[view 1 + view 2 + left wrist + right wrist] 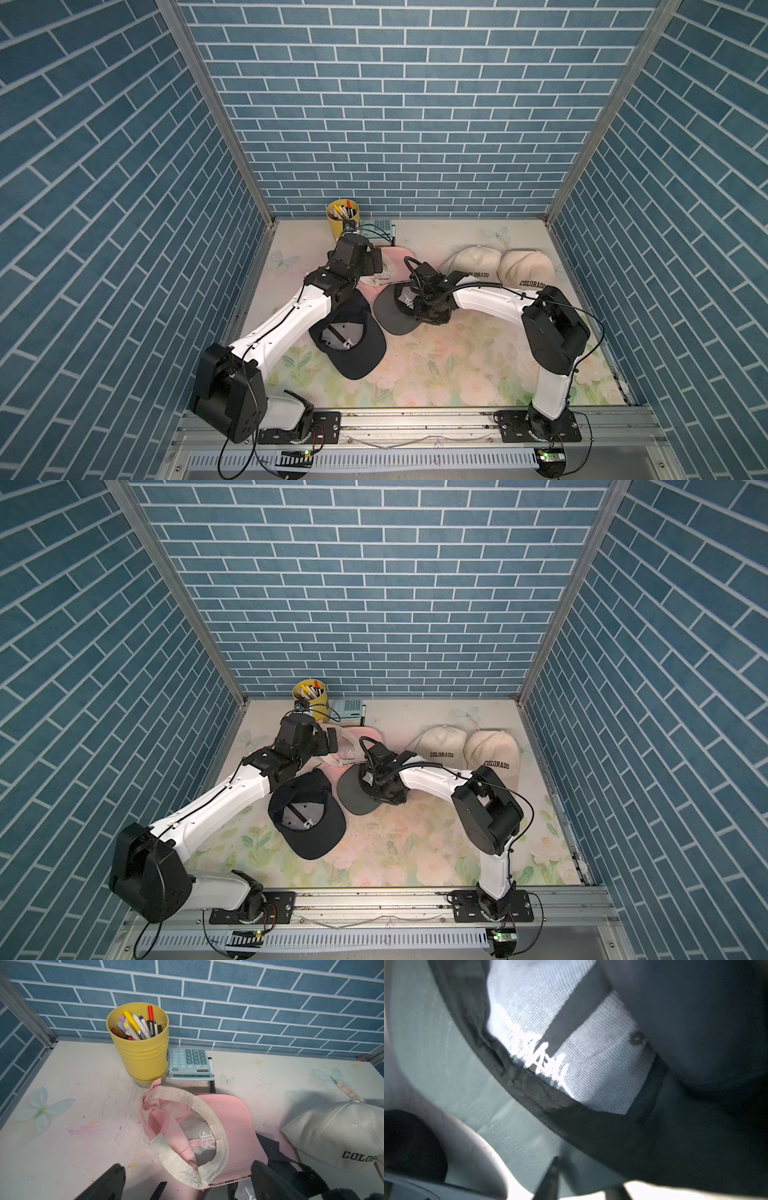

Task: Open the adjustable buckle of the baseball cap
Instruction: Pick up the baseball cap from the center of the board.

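Standing spread wide, the left claw [188, 1167] hangs over the pink cap [234, 1126], at eleven o'clock from the grey cap [390, 318], centre of the counter [457, 365]; the right claw [431, 316] sits inside it, nearly shut.

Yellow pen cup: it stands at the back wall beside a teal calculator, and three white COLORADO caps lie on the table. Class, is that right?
No. A top view shows two white COLORADO caps, not three. The yellow pen cup does stand at the back wall beside the teal calculator.
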You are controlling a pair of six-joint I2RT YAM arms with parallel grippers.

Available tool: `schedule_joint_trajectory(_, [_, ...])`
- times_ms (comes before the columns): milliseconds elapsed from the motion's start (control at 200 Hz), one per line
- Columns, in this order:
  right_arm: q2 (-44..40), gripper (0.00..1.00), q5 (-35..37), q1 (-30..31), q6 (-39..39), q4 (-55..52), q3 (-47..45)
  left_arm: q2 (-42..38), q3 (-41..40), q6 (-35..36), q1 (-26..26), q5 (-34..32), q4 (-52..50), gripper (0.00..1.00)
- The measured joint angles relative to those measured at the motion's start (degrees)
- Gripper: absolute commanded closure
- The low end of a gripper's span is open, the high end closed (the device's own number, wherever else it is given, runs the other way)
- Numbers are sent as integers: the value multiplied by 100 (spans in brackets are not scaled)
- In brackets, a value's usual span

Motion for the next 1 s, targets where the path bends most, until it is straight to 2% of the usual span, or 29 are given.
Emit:
schedule_joint_trajectory(90, [-68, 94, 116, -4, 22, 50, -20, -9, 2, 0, 9, -4, -2, 0])
schedule_joint_trajectory(170, [-168, 100, 131, -9, 17, 133, -87, -7, 7, -2, 13, 7, -7, 0])
schedule_joint_trajectory(335, [-501, 100, 315, 66, -90, 138, -289, -7, 33, 4, 13, 87, 0, 0])
schedule_joint_trajectory(485, [-1399, 100, 750, 114, -481, -166, -603, 46, 225, 153, 17, 210, 15, 0])
schedule_joint_trajectory(620, [-2498, 100, 1169, 114, -1292, -398, -846, 236, 544, 450, 17, 433, 186, 0])
schedule_joint_trajectory(740, [-3134, 100, 1399, 63, -2249, -442, -890, 339, 634, 901, 22, 935, 540, 2])
schedule_joint_trajectory(885, [-3473, 100, 1309, -188, -3383, -433, -931, 348, 632, 1423, 22, 1755, 1054, 5])
schedule_joint_trajectory(1000, [-3486, 100, 1010, -730, -4089, -415, -929, 348, 590, 1779, 15, 2422, 1539, 6])
